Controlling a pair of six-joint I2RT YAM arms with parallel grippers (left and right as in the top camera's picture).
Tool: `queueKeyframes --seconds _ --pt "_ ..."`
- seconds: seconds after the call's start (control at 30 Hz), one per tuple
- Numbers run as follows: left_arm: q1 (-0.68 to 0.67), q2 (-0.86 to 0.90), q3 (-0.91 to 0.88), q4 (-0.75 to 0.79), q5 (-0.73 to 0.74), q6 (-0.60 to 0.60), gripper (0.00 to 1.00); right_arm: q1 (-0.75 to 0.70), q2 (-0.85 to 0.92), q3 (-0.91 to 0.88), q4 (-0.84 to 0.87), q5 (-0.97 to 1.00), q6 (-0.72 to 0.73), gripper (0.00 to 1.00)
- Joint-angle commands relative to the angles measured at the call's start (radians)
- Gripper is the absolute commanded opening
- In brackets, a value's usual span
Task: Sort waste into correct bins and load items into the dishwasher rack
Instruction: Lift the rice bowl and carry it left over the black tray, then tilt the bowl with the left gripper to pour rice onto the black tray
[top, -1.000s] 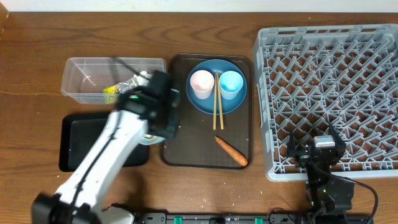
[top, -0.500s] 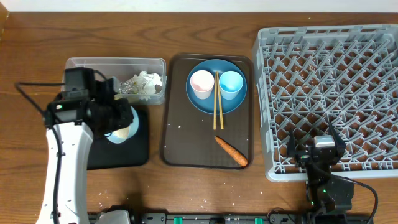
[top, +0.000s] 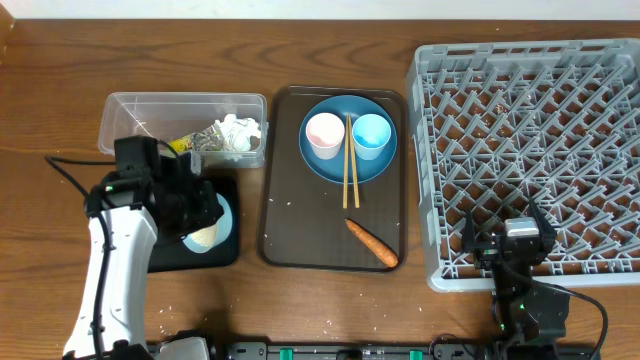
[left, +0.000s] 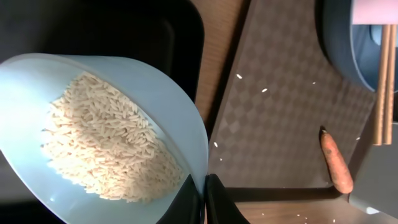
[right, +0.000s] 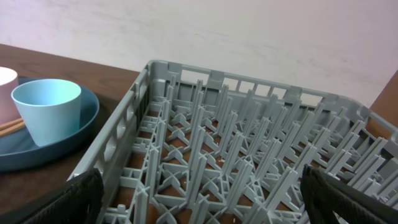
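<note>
Overall, a brown wooden tabletop (top: 60, 60) runs beneath a pale wall (right: 249, 31). At the far left, a clear tub (top: 135, 125) holds crumpled white paper (top: 238, 133) and a yellow-green wrapper (top: 181, 146). Just below it lies a black tray (top: 215, 255), and over it the left gripper (left: 203, 196) pinches the rim of a tilted pale blue bowl (left: 155, 87) with rice (left: 106, 143) inside. In the middle, a brown serving tray (top: 300, 240) carries a blue plate (top: 325, 165) with a white-pink cup (top: 324, 133), a light blue cup (top: 371, 133) and chopsticks (top: 350, 165) on it. Nearer the front lie a carrot (top: 372, 243) and a few stray grains (left: 263, 90). On the right sits the grey rack (top: 530, 130). The right gripper (top: 507, 235) is at its near edge, jaws spread wide and holding nothing.
</note>
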Motion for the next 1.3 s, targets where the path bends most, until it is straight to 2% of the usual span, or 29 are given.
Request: queueKeyframes --seconds 0.0,0.17,0.57,0.77,1.07,1.27 --pt "0.004 -0.002 -0.021 0.027 0.020 0.017 0.06 -0.019 -0.004 -0.001 -0.003 0.010 -0.003 0.99" --pt "0.003 -0.002 -0.025 0.099 0.132 0.054 0.06 -0.019 -0.004 -0.001 -0.003 0.010 -0.003 0.99" --pt "-0.038 0.070 -0.027 0.134 0.146 0.058 0.06 -0.019 -0.004 -0.002 -0.003 0.010 -0.003 0.99" --pt "-0.077 0.104 -0.027 0.170 0.248 0.056 0.06 -0.019 -0.004 -0.001 -0.003 0.010 -0.003 0.99" --pt "-0.109 0.101 -0.026 0.171 0.254 0.006 0.06 -0.019 -0.004 -0.001 -0.003 0.010 -0.003 0.99" --pt "-0.058 0.059 -0.009 0.171 0.255 -0.042 0.06 -0.019 -0.004 -0.001 -0.003 0.010 -0.003 0.99"
